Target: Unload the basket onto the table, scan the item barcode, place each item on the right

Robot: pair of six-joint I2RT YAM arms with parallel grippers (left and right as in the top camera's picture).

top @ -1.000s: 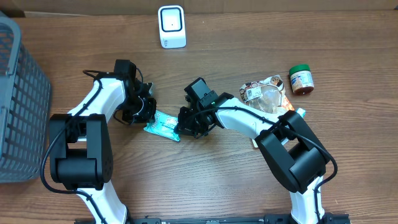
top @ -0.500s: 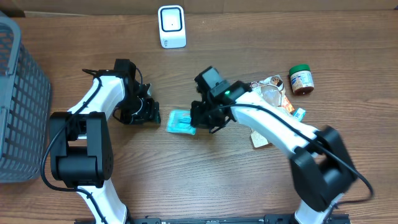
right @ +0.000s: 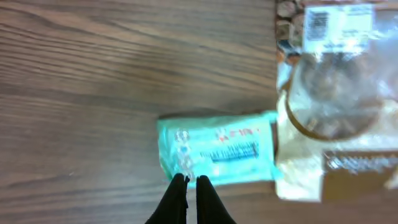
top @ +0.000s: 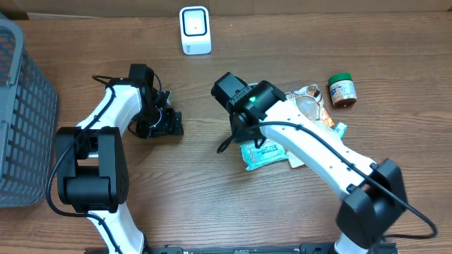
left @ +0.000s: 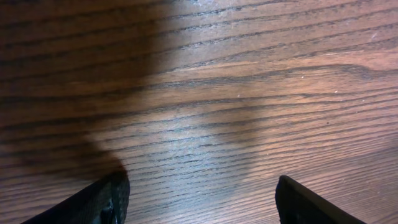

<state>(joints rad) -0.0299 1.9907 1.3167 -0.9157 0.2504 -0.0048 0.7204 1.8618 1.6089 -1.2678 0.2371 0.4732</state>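
Observation:
The item, a teal packet (top: 265,154) with dark print, lies flat by the pile of goods right of centre. My right gripper (top: 246,140) hangs over its left end. In the right wrist view the teal packet (right: 214,152) fills the middle, and the right gripper (right: 191,182) is shut with its black tips above the packet's near edge. My left gripper (top: 169,125) rests on the table to the left, well apart from the packet. The left gripper (left: 202,199) is open, with only bare wood between its fingers (left: 106,199). The white scanner (top: 195,29) stands at the back edge.
A clear snack bag (top: 304,106) with a barcode label (right: 317,22) lies against the packet's right side. A green-lidded jar (top: 342,90) stands further right. A grey basket (top: 21,120) fills the left edge.
The left gripper opened and let go of the packet's end. The right gripper carried the packet rightward, from beside the left gripper to beside the snack bag.

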